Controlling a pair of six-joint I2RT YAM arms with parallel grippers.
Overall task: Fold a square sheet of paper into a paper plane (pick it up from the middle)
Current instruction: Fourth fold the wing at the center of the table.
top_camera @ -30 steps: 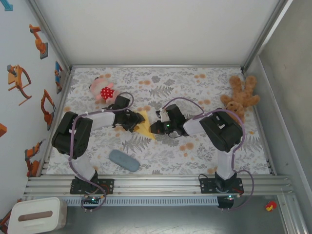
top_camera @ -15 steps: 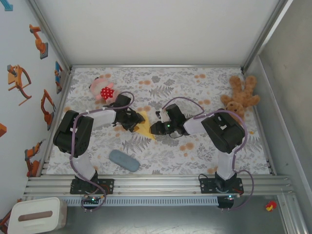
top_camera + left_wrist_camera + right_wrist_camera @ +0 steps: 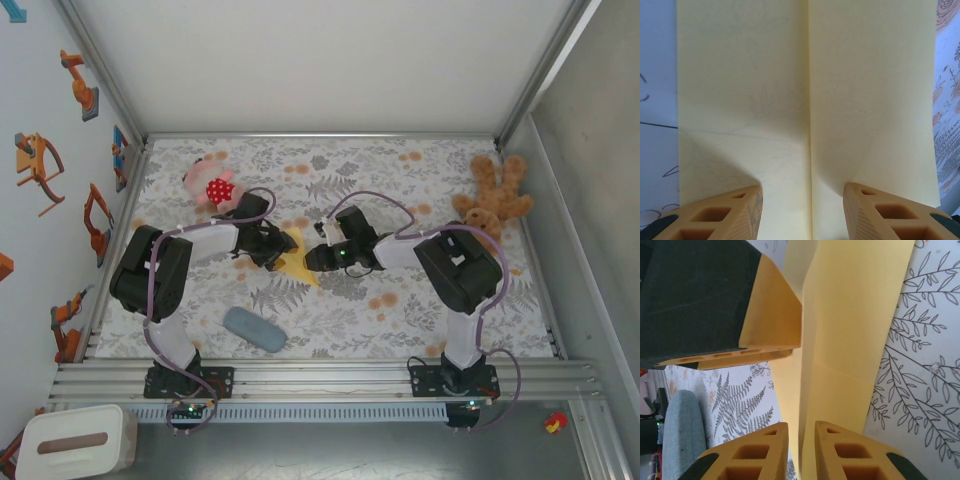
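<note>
The yellow sheet of paper (image 3: 296,262) lies in the middle of the flowery surface (image 3: 400,170), between the two arms. It is already folded, and a straight crease runs down its middle.

The left pincer (image 3: 802,186) is half wide. Its two fingers (image 3: 735,215) rest on the paper, one on each side of the crease. I think it is pressing the sheet flat, not holding it.

The right pincer (image 3: 801,424) is narrow, with just a small gap. A raised edge of the paper runs into that gap. I cannot tell if it is pinching the paper or only touching it.

The step now looks like making the next fold sharp. To do it well, the left pincer should stay pressed down so the sheet cannot slide. The right pincer should take only the loose edge, lay it along the middle crease, and then rub the fold flat. Go slowly. The paper is thin, so it could wrinkle or tear if pulled hard. The two pincers are very close, so they must not bump.
</note>
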